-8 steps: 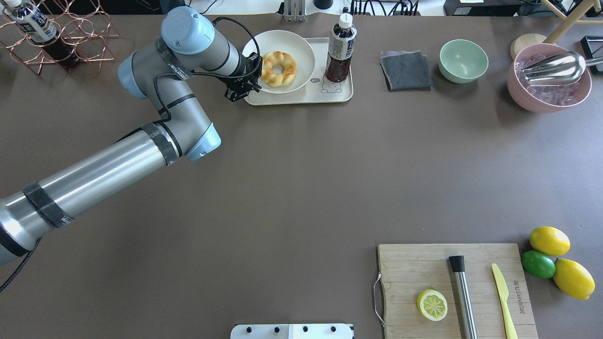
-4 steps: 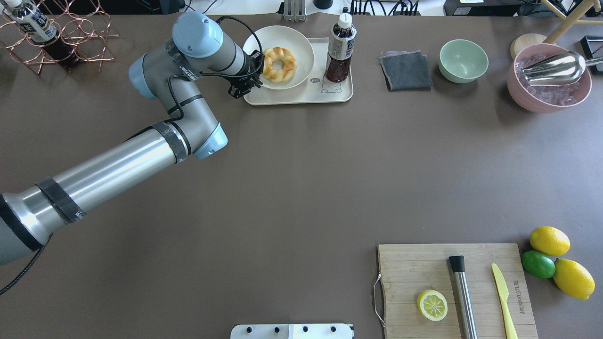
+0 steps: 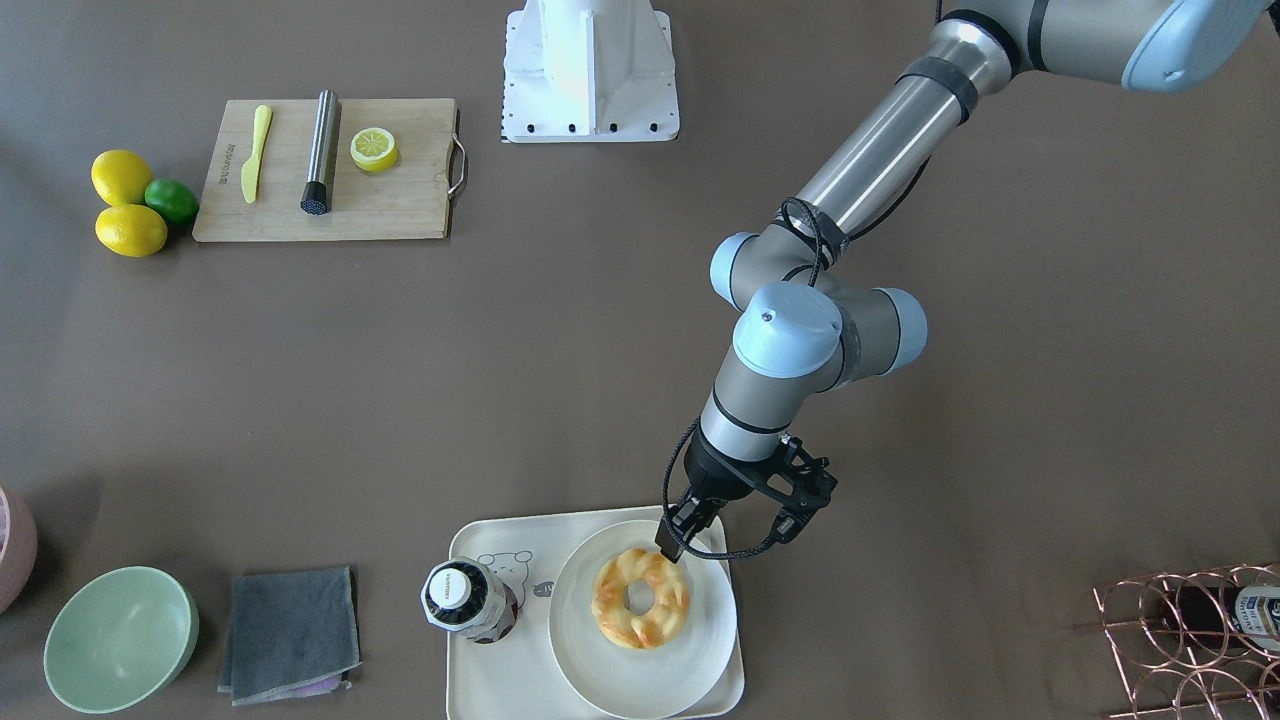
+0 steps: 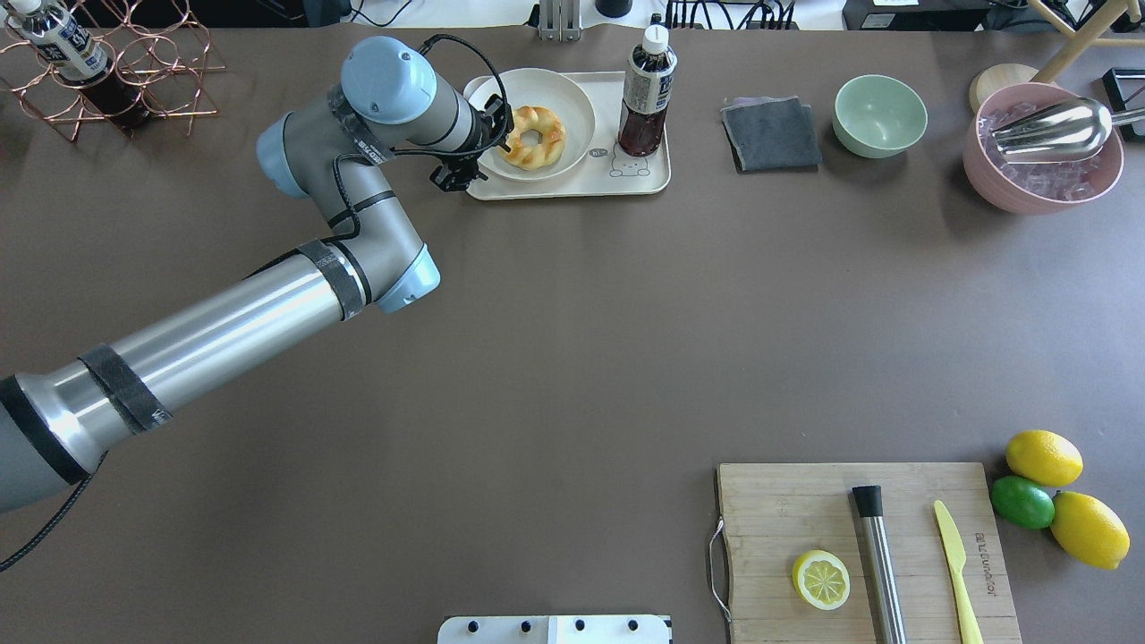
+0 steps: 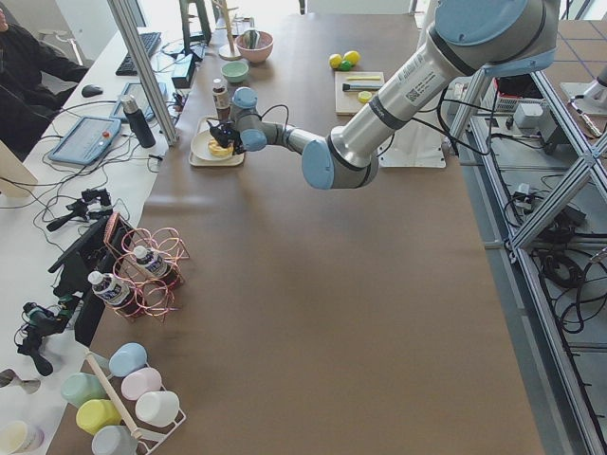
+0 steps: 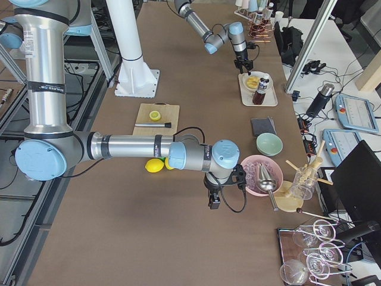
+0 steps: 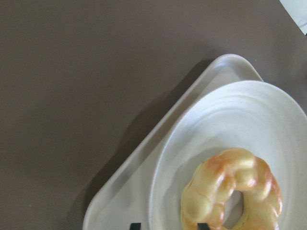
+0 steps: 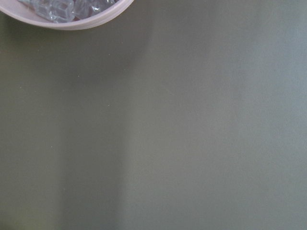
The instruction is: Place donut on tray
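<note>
The donut (image 4: 532, 136) lies on a round white plate (image 4: 572, 98) that stands on the cream tray (image 4: 572, 183) at the far side of the table. It also shows in the front view (image 3: 641, 597) and the left wrist view (image 7: 232, 191). My left gripper (image 4: 495, 121) is open at the plate's left rim. In the left wrist view one fingertip is outside the rim and the other is inside, beside the donut. My right gripper (image 6: 212, 199) hangs near the pink bowl; I cannot tell whether it is open or shut.
A dark bottle (image 4: 646, 94) stands on the tray's right part. A grey cloth (image 4: 771, 134), a green bowl (image 4: 880, 114) and a pink ice bowl (image 4: 1042, 152) lie further right. A copper bottle rack (image 4: 107, 72) stands far left. A cutting board (image 4: 863, 550) with a lemon half lies near right.
My left arm has barely moved. The plate with the donut looks slightly smaller now and sits within the tray's outline.
</note>
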Controlling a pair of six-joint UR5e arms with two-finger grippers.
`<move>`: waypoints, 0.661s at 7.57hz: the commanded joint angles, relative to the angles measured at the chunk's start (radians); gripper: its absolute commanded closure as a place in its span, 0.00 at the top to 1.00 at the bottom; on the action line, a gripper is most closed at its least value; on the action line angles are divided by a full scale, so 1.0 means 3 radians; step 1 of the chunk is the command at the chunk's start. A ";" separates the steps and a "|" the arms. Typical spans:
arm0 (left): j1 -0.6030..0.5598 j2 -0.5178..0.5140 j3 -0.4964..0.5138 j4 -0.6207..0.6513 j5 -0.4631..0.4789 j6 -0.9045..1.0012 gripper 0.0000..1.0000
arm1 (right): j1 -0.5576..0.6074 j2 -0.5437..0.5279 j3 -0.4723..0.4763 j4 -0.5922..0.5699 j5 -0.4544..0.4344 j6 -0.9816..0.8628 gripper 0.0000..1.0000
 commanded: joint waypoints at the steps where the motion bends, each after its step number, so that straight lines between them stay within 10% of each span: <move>1: -0.0016 0.0269 -0.0399 -0.0019 0.0040 0.0462 0.98 | 0.0012 0.0000 0.0003 -0.0005 0.0004 0.0005 1.00; 5: -0.0424 0.0898 -0.0993 0.0017 -0.0287 0.2050 0.98 | 0.0053 0.0000 0.0013 -0.0005 0.0034 0.0005 1.00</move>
